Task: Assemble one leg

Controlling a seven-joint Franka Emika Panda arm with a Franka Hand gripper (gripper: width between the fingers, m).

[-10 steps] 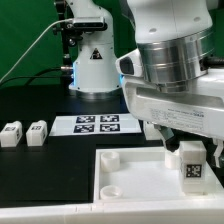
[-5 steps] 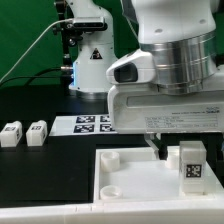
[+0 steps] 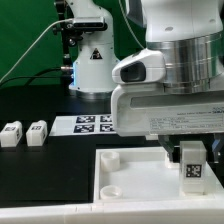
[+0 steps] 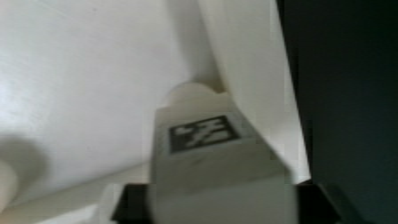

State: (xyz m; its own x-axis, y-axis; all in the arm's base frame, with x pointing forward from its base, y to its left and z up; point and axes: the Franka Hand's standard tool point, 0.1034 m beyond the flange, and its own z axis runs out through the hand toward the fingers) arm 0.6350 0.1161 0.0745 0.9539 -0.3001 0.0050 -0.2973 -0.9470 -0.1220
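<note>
My gripper is shut on a white leg with a black-and-white tag on its face. It holds the leg upright over the right part of the large white square plate. In the wrist view the leg fills the middle, with the two dark fingers pressed against its sides and the plate's white surface behind it. Two more legs stand on the black table at the exterior view's left. I cannot tell whether the held leg touches the plate.
The marker board lies on the table behind the plate. The robot's white base stands at the back. A round corner socket shows at the plate's near left corner.
The gripper has turned about its axis and shifted slightly; the leg stays over the plate's right part. The two legs at the left have not moved.
</note>
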